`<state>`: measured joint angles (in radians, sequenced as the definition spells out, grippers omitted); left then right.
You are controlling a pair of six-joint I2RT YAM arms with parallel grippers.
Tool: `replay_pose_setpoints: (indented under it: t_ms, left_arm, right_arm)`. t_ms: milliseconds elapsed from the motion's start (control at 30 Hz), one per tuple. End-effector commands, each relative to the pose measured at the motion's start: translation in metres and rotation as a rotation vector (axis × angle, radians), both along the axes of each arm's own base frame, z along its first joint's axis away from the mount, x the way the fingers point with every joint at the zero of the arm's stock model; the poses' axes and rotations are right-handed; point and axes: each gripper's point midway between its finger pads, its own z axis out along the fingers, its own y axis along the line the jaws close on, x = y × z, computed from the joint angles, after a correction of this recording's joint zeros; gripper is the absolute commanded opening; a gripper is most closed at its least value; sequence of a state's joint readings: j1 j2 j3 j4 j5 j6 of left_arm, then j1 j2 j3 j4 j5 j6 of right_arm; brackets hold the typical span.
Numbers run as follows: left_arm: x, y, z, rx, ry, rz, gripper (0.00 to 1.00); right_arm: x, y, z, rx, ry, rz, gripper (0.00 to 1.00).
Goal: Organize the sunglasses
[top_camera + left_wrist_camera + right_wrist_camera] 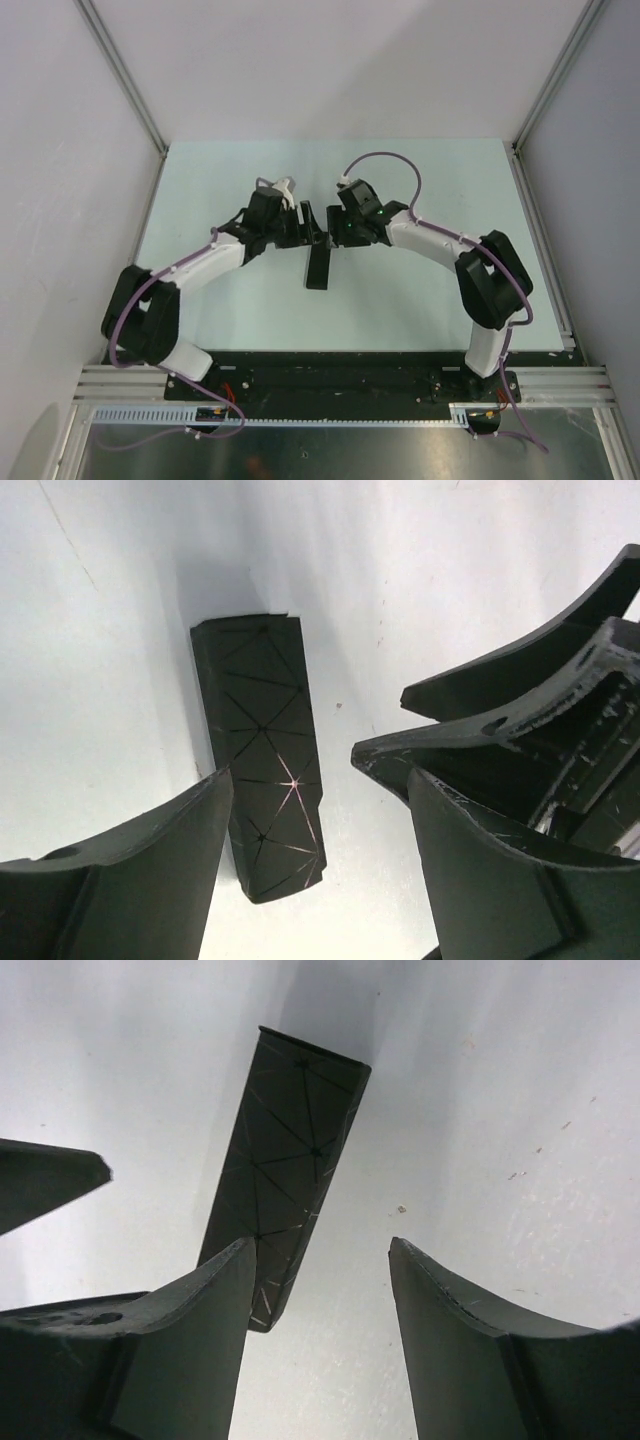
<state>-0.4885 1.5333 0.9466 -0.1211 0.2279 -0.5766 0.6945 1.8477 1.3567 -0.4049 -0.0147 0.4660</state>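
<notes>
Searching all three views, the sunglasses are not found. Whether they are shut inside the black case (pixel 318 265) cannot be told, so neither their heading nor their long axis can be stated. The case is laid flat on the table (pixel 200 200), and its long axis is run from near to far in the top view.

The left gripper (pixel 320 790) is held wide open with nothing in it, and the case is seen between and beyond its fingers. The right gripper (pixel 320 1250) is likewise spread and empty, poised just beside the left one over the case's far end.

Sunglasses are judged to be light, slippery at the lenses and weak at the hinges. If found, they are best taken at the bridge or front rim, with little force.
</notes>
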Motion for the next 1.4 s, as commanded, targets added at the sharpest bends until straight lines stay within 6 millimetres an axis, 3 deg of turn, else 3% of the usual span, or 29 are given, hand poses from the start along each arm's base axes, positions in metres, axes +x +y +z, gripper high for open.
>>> replay_pose_setpoints:
  t_ms: [0,133,200,267,300,367,400,467,533,600,633,700,733,833,1167,1367]
  left_arm:
    - [0.011,0.020,0.040,0.078,-0.136,0.047,0.77]
    - [0.008,0.039,0.068,0.112,-0.226,0.079,0.85]
    - [0.003,0.050,0.093,0.127,-0.304,0.083,0.99]
    - [-0.007,0.059,0.119,0.123,-0.385,0.080,1.00]
    - [-0.012,0.064,0.120,0.149,-0.396,0.073,1.00]
    - [-0.018,0.078,0.133,0.177,-0.428,0.110,1.00]
    - [-0.026,0.087,0.141,0.196,-0.441,0.124,1.00]
    - [-0.035,0.095,0.147,0.209,-0.447,0.129,1.00]
    - [-0.046,0.104,0.157,0.220,-0.458,0.140,1.00]
    - [-0.057,0.114,0.169,0.218,-0.484,0.156,1.00]
    - [-0.061,0.118,0.175,0.218,-0.500,0.169,1.00]
    - [-0.068,0.123,0.188,0.210,-0.527,0.180,1.00]
    - [-0.073,0.127,0.198,0.198,-0.555,0.191,1.00]
    - [-0.080,0.130,0.212,0.199,-0.562,0.187,1.00]
    - [-0.091,0.142,0.239,0.217,-0.591,0.202,1.00]
    - [-0.091,0.144,0.240,0.235,-0.584,0.205,1.00]
  right_arm:
    - [0.009,-0.003,0.041,0.055,-0.086,-0.019,0.62]
    - [0.012,-0.022,0.059,0.021,-0.131,-0.077,0.64]
    - [0.011,-0.035,0.076,0.000,-0.169,-0.097,0.66]
    - [0.008,-0.046,0.088,-0.019,-0.204,-0.113,0.72]
    - [0.004,-0.053,0.109,-0.001,-0.247,-0.124,0.75]
    - [0.002,-0.069,0.120,-0.017,-0.290,-0.165,0.88]
    - [-0.004,-0.082,0.137,-0.009,-0.320,-0.190,0.91]
    - [-0.008,-0.105,0.146,-0.038,-0.343,-0.256,1.00]
    - [-0.015,-0.129,0.168,-0.035,-0.397,-0.332,1.00]
    - [-0.022,-0.148,0.174,-0.053,-0.416,-0.391,1.00]
    - [-0.028,-0.164,0.192,-0.038,-0.465,-0.452,1.00]
    - [-0.037,-0.180,0.202,-0.031,-0.500,-0.507,0.99]
    - [-0.044,-0.192,0.218,-0.006,-0.543,-0.545,1.00]
    - [-0.060,-0.205,0.236,0.059,-0.576,-0.585,1.00]
    - [-0.087,-0.227,0.263,0.177,-0.620,-0.661,1.00]
    - [-0.091,-0.230,0.263,0.183,-0.616,-0.670,1.00]
